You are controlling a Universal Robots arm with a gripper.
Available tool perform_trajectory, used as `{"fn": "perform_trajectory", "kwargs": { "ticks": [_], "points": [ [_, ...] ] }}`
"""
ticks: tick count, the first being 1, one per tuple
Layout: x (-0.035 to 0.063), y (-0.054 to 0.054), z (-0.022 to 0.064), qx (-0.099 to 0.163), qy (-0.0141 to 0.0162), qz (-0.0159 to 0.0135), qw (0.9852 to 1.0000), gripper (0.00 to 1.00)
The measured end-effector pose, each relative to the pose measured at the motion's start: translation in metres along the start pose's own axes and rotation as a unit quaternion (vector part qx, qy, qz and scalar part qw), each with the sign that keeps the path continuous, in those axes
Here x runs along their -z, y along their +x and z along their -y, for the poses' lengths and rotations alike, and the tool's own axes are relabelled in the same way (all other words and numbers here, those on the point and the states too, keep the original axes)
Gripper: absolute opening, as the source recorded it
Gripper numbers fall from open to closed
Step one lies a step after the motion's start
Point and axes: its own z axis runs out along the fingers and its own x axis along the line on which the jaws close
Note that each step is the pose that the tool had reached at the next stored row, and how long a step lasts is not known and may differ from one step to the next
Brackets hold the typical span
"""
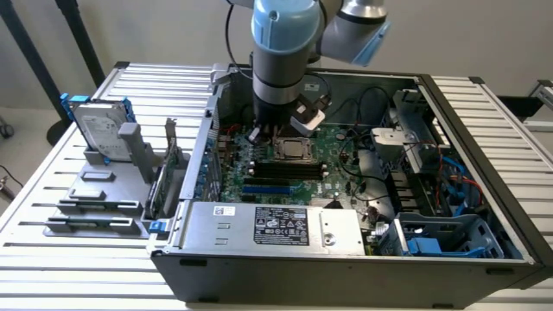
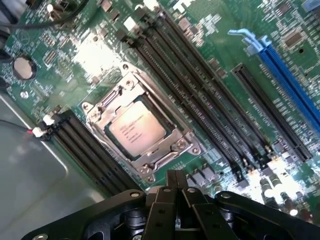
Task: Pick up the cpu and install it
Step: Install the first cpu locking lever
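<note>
The cpu [image 2: 136, 131], a small square chip with a silver-grey top, lies flat inside the metal socket frame [image 2: 165, 155] on the green motherboard [image 2: 90, 55]. In the exterior view the cpu [image 1: 294, 149] sits in the middle of the open computer case. My gripper [image 2: 173, 176] is shut with its black fingers pressed together and nothing between them. It hangs just above the board beside the socket, apart from the chip. The arm comes straight down into the case, with the gripper [image 1: 256, 137] at the socket's edge on the exterior view's left.
Black memory slots [image 2: 200, 90] and a blue slot [image 2: 290, 85] run beside the socket. The power supply [image 1: 276, 227] fills the case's front, and cables and a drive cage [image 1: 432, 168] crowd its right. A hard drive [image 1: 100, 126] in a blue bracket stands on a grey holder outside the case.
</note>
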Motion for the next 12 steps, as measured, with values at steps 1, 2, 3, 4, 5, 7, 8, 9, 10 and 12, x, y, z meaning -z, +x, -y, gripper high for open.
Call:
{"fn": "perform_trajectory", "kwargs": {
  "ticks": [1,2,3,4,5,7,8,9,10,12],
  "points": [
    [0.0007,0.002,0.0019,0.002,-0.0008,0.0017,1.0,0.11],
    [0.002,0.003,0.0035,0.004,-0.0015,0.0035,1.0,0.11],
    [0.0045,0.005,0.0051,0.006,-0.0024,0.0054,1.0,0.11],
    [0.0074,0.006,0.0063,0.007,-0.0034,0.0073,0.9999,0.11],
    [0.0104,0.007,0.0075,0.009,-0.0043,0.0092,0.9999,0.11],
    [0.0164,0.009,0.0096,0.014,-0.0063,0.0136,0.9998,0.11],
    [0.019,0.01,0.0104,0.017,-0.0072,0.0158,0.9997,0.11],
    [0.021,0.011,0.0111,0.02,-0.0085,0.0187,0.9996,0.11],
    [0.0226,0.011,0.0118,0.024,-0.01,0.022,0.9994,0.11],
    [0.0256,0.012,0.013,0.032,-0.0129,0.0292,0.999,0.11]
  ]
}}
